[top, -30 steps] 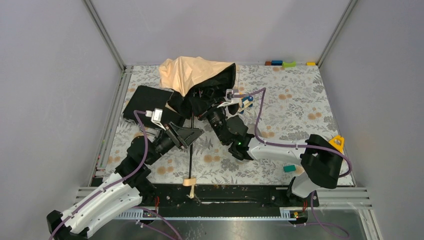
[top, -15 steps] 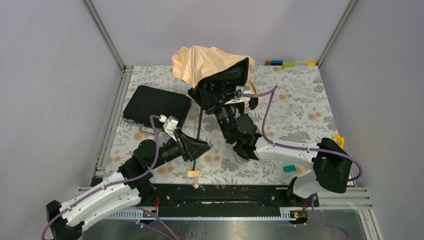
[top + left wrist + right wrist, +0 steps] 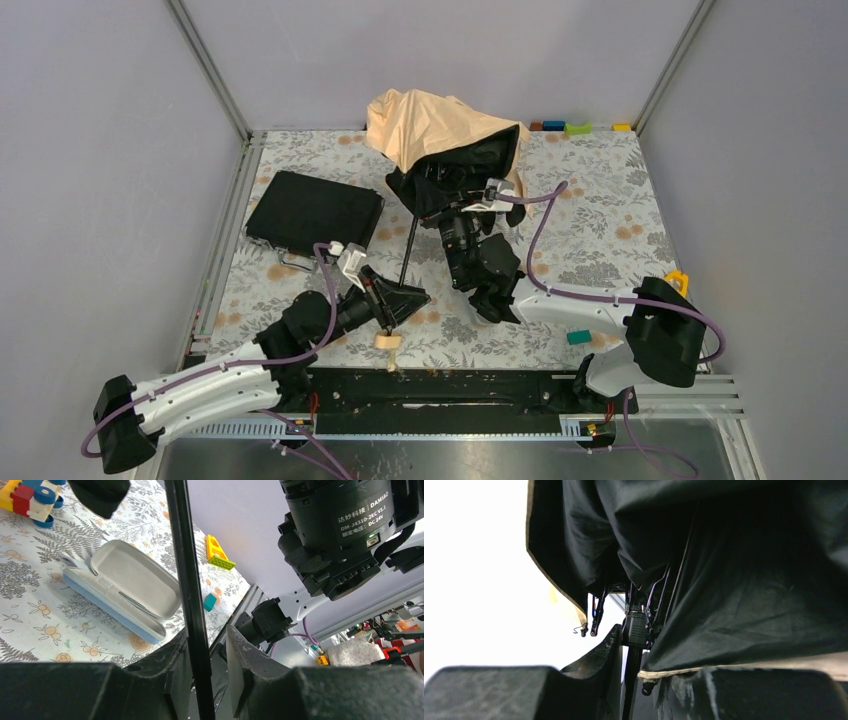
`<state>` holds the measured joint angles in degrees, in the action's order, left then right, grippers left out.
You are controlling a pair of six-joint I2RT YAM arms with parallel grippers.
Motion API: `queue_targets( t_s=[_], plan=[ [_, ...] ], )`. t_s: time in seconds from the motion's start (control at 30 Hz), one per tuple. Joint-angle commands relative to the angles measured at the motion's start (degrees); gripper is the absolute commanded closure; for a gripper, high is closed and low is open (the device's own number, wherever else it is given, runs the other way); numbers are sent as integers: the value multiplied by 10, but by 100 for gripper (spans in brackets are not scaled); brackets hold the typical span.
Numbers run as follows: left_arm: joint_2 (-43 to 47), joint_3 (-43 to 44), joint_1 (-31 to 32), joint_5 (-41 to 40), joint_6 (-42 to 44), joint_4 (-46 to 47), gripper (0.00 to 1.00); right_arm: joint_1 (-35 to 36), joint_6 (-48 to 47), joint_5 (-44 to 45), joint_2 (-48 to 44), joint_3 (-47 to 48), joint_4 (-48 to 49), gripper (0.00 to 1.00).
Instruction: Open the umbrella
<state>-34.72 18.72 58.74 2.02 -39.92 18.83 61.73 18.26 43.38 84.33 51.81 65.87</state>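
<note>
The right fingers [image 3: 600, 652] pinch the umbrella [image 3: 440, 125] by its thin shaft [image 3: 187, 580], just under the runner. Its black-lined canopy [image 3: 744, 580] is bunched above and beyond their tips. The left fingers [image 3: 247, 655] stand narrowly parted around the lower shaft with a gap on one side. The cream knob [image 3: 386, 341] sits just past them, near the bench's [image 3: 600, 210] front edge.

The umbrella [image 3: 734, 580] fills the upper and right of the frame, showing its black underside and a peach hem at lower right. At lower centre, its thin shaft sits gripped between the jaws of the right gripper [image 3: 638, 647].
</note>
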Motion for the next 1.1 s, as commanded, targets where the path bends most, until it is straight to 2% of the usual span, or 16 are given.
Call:
queue_targets(
  t_s=[0.0, 0.23, 0.37, 0.43, 0.67, 0.8, 1.07],
  plan=[
    [16, -25, 9, -52, -4, 67, 72, -4, -21, 54, -30, -2, 109, 100],
    [15, -49, 22, -57, -17, 76, 79, -4, -32, 74, -20, 1, 125, 100],
    [22, -62, 29, -60, -19, 75, 91, -4, -44, 85, -18, 2, 136, 100],
    [25, -68, 33, -58, -17, 77, 100, -4, -52, 93, -16, 0, 147, 100],
    [43, -104, 50, -29, 17, 87, 100, -8, -131, 131, 10, 28, 183, 100],
    [70, -126, 61, -23, 33, 69, 100, -33, -144, 139, 20, 52, 183, 100],
    [106, -145, 71, 8, 46, 51, 100, -79, -261, 134, 49, 146, 197, 100]
  ],
)
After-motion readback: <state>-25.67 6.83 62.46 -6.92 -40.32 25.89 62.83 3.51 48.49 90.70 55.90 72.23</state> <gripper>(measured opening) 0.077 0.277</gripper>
